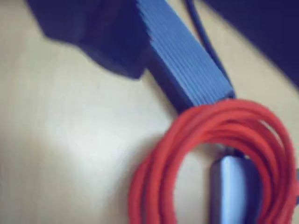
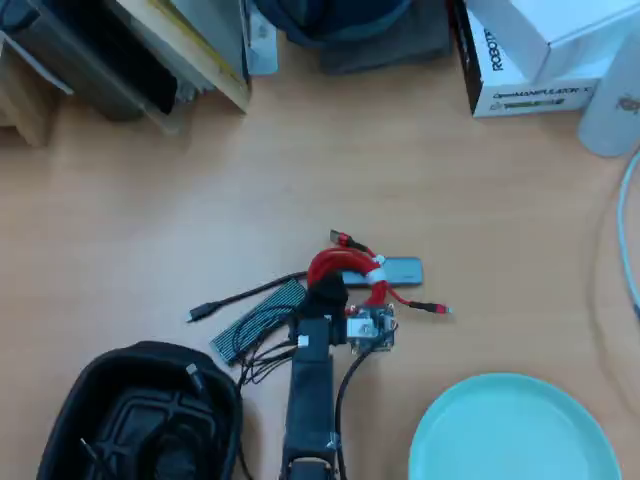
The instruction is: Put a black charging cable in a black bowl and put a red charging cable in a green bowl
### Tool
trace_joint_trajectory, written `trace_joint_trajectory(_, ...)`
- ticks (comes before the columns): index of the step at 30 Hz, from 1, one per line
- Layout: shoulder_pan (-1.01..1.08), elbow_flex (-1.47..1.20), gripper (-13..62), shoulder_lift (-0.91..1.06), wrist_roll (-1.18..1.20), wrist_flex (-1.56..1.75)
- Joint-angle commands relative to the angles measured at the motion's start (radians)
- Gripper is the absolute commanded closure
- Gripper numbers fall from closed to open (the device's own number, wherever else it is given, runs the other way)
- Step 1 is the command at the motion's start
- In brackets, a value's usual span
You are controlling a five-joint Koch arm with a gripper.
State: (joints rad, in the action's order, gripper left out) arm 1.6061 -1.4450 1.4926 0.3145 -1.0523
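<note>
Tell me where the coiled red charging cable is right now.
In the overhead view the coiled red charging cable lies mid-table by the flat grey hub, at the gripper, up-left of the pale green bowl.

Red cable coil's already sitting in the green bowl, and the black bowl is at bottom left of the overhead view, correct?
Not quite. In the overhead view the red cable coil lies on the table by the pincer, not in the green bowl, which holds nothing visible. The black bowl is at bottom left, as you said.

Bright red coiled cable (image 2: 345, 268) w/ white tie; matte black rounded-square bowl (image 2: 90, 385); pale mint-green round dish (image 2: 520, 430); light wood-tone tabletop (image 2: 150, 220).
</note>
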Motion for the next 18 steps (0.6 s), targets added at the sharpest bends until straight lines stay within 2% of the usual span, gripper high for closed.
trace_joint_trajectory(1,0.02,0.137,2.5,-0.037,-0.037,-0.032)
trace_joint_trajectory(10,0.038,0.382,2.5,-0.264,-0.035,-0.225)
trace_joint_trajectory(18,0.043,0.471,2.4,-0.319,-0.028,-0.327)
